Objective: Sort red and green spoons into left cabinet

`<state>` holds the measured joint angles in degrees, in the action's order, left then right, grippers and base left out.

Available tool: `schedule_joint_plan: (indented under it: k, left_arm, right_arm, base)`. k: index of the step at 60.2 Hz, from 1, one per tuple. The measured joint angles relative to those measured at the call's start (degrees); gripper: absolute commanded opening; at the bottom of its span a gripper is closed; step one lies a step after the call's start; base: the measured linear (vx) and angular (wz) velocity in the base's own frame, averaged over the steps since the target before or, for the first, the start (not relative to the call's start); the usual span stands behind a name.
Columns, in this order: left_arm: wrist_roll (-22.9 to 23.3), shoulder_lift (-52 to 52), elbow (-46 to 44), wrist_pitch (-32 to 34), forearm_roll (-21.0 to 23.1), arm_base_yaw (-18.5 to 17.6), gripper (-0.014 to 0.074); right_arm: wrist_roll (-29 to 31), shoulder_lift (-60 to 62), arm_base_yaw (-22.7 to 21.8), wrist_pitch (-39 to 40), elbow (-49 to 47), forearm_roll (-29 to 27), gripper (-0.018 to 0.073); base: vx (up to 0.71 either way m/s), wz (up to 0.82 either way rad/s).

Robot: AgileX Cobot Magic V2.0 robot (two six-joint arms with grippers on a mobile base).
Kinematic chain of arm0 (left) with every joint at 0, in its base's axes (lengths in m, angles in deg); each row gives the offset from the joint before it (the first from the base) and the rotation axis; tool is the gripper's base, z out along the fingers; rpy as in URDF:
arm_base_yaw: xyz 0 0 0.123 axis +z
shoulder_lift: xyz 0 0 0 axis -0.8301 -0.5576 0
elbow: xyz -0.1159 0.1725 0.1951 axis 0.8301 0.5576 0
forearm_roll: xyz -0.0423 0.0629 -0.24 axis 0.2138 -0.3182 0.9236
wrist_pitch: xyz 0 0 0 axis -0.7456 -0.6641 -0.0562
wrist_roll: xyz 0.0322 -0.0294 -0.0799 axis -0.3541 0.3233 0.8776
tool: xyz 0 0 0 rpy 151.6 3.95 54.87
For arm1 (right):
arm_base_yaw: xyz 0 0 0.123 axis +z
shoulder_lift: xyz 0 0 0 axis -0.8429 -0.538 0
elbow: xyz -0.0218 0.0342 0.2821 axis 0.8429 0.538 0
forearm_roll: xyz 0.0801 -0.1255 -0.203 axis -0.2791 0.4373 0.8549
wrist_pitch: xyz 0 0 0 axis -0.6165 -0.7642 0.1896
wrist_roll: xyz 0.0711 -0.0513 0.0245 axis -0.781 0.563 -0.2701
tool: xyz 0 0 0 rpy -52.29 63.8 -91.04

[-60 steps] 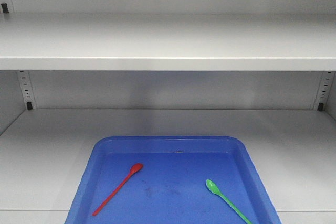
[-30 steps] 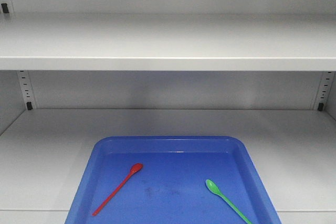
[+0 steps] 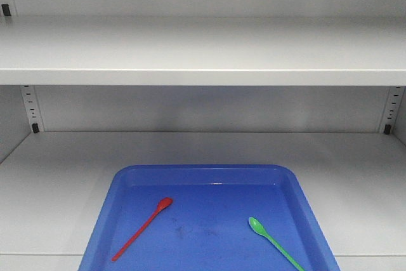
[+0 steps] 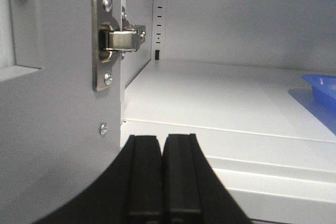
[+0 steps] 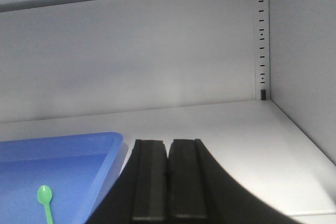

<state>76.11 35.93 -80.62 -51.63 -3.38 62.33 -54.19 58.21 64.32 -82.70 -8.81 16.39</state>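
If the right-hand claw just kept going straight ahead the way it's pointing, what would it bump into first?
Probably the cabinet's back wall. The right gripper, shut, points over bare shelf, just right of the blue tray, which it looks set to miss, though depth is unclear.

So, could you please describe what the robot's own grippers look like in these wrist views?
Only the fingers show. The left gripper has two matte black, flat-faced fingers flaring into curved black bases. The right gripper looks the same, its fingers dark grey-black. No cables, markings or arm links are visible.
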Motion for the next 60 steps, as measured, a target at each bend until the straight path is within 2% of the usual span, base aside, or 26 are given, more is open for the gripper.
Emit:
schedule_joint_plan:
  k: [2,6,9,12,15,19,21,25,32,38,47,60]
  left_arm:
    - [0.0,0.0,0.0,0.0,0.0,0.0,0.0003]
    - [0.0,0.0,0.0,0.0,0.0,0.0,0.0003]
    - [0.0,0.0,0.0,0.0,0.0,0.0,0.0003]
    - [0.0,0.0,0.0,0.0,0.0,0.0,0.0003]
    - [0.0,0.0,0.0,0.0,0.0,0.0,0.0003]
    - [0.1,0.0,0.0,0.0,0.0,0.0,0.0003]
    - [0.1,0.0,0.0,0.0,0.0,0.0,0.0003]
    - [0.1,0.0,0.0,0.0,0.0,0.0,0.0003]
    - [0.2,0.0,0.0,0.0,0.0,0.0,0.0003]
    - [0.2,0.0,0.0,0.0,0.0,0.0,0.0003]
    - [0.2,0.0,0.0,0.0,0.0,0.0,0.0003]
    - [0.2,0.0,0.0,0.0,0.0,0.0,0.0003]
  right_arm:
    - [1.5,0.0,0.0,-0.1,0.0,-0.7,-0.0001]
    - [5.8,0.0,0.0,-0.8,0.0,-6.5,-0.0001]
    - [12.3,0.0,0.0,-1.6,0.2,-13.3,-0.0001]
    - [21.2,0.0,0.0,-1.9,1.3,-23.4,-0.0001]
    - [31.0,0.0,0.0,-1.6,2.8,-30.1,-0.0001]
    - [41.1,0.5,0.0,-0.5,6.0,-37.8,-0.0001]
    - [46.0,1.2,0.0,0.1,8.0,-40.3,-0.0001]
    - [51.0,3.0,0.0,1.2,11.2,-42.9,-0.0001]
    - [52.1,7.7,0.0,2.6,16.8,-43.7,-0.0001]
    - [48.3,12.5,-0.9,2.1,20.2,-41.8,-0.0001]
    - [43.8,16.2,-3.4,-1.1,20.8,-39.0,-0.0001]
    - [43.1,16.5,-4.0,-2.0,20.8,-38.7,-0.0001]
  base:
    - [0.00,0.00]
    - [0.00,0.00]
    - [0.00,0.00]
    - [0.00,0.00]
    - [0.00,0.00]
    - [0.00,0.00]
    - [0.00,0.00]
    - [0.00,0.00]
    - [0.00,0.00]
    - [0.00,0.00]
    - [0.00,0.00]
    - [0.00,0.00]
